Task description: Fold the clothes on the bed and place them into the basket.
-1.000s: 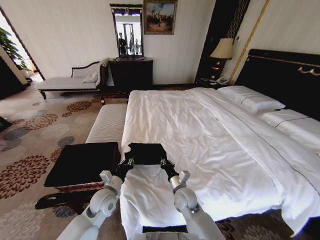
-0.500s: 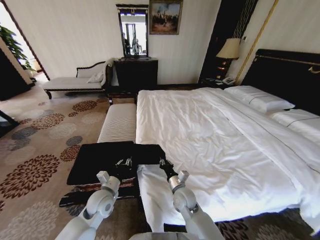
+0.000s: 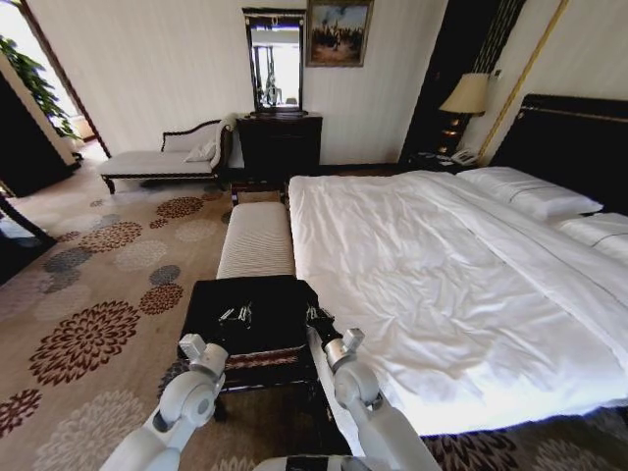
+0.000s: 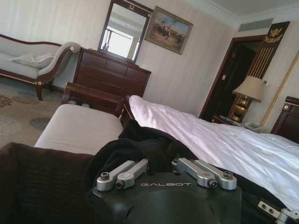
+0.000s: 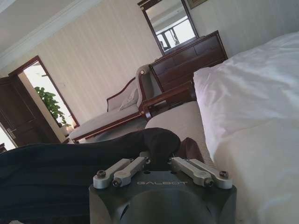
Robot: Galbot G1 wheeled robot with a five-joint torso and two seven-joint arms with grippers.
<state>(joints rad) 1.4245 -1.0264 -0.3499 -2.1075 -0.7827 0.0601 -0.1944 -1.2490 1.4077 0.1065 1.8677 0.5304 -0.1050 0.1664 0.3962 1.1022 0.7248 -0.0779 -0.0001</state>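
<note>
Left gripper point(image 3: 238, 315) and right gripper point(image 3: 316, 316): each clamped on an edge of the folded black T-shirt point(image 3: 265, 306), held between them over the black-topped basket point(image 3: 257, 359), beside the bed point(image 3: 451, 294). Step in hand, by judgement: placing into the basket. Next move calls for lowering level, then releasing both together.

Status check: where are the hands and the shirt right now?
Left hand and right hand both shut on shirt. Shirt over basket, beside bed. Nothing in the way.
</note>
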